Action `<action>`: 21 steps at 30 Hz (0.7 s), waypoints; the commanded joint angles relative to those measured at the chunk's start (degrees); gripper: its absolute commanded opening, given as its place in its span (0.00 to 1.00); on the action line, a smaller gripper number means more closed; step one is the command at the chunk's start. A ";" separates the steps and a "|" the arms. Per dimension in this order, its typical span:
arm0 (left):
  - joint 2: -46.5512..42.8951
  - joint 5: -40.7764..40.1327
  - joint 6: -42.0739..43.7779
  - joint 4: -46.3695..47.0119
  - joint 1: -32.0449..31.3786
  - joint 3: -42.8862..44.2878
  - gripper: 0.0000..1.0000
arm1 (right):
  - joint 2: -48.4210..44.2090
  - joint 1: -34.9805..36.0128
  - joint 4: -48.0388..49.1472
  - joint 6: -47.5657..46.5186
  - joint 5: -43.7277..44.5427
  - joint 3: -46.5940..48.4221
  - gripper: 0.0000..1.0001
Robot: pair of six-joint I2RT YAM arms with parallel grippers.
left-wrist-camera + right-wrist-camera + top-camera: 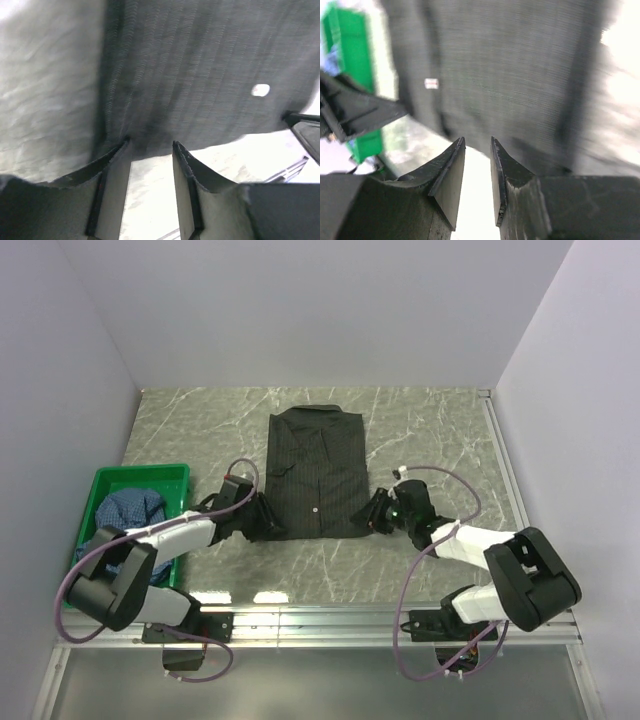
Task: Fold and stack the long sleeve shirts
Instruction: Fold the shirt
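The black pinstriped shirt lies flat mid-table, sleeves folded in, collar at the far end. It fills the left wrist view and the right wrist view. My left gripper is open at the shirt's near left hem corner, its fingertips just at the hem edge. My right gripper is open at the near right hem corner, fingertips at the hem, nothing between them. The blue checked shirt lies crumpled in the green crate.
The green crate stands at the table's left edge beside my left arm. The crate and my left gripper show in the right wrist view. White walls enclose the marble table on three sides. A metal rail runs along the near edge.
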 commanded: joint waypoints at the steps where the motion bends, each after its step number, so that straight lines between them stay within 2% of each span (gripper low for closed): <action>1: 2.58 0.14 -1.02 3.69 -0.17 -1.69 0.44 | 1.05 -2.62 -1.12 2.12 1.80 -2.85 0.34; 7: 3.83 1.28 -0.76 2.56 -0.09 -0.29 0.44 | -0.16 -2.88 -7.42 1.95 8.56 -2.24 0.34; 11: -2.93 -4.15 3.89 -5.60 -0.17 5.32 0.52 | -4.91 -2.71 -14.20 -2.35 12.08 1.18 0.34; 12: -3.64 -7.21 5.03 -9.18 -0.17 9.17 0.57 | -5.88 -2.62 -15.60 -4.19 12.52 3.19 0.34; 15: -3.30 -10.75 9.69 -14.29 -0.17 17.78 0.63 | -7.29 -1.75 -22.45 -7.18 14.18 8.63 0.35; 21: 8.56 -12.07 17.17 -17.83 0.00 33.34 0.59 | -7.56 4.13 -32.83 -7.90 17.09 17.43 0.36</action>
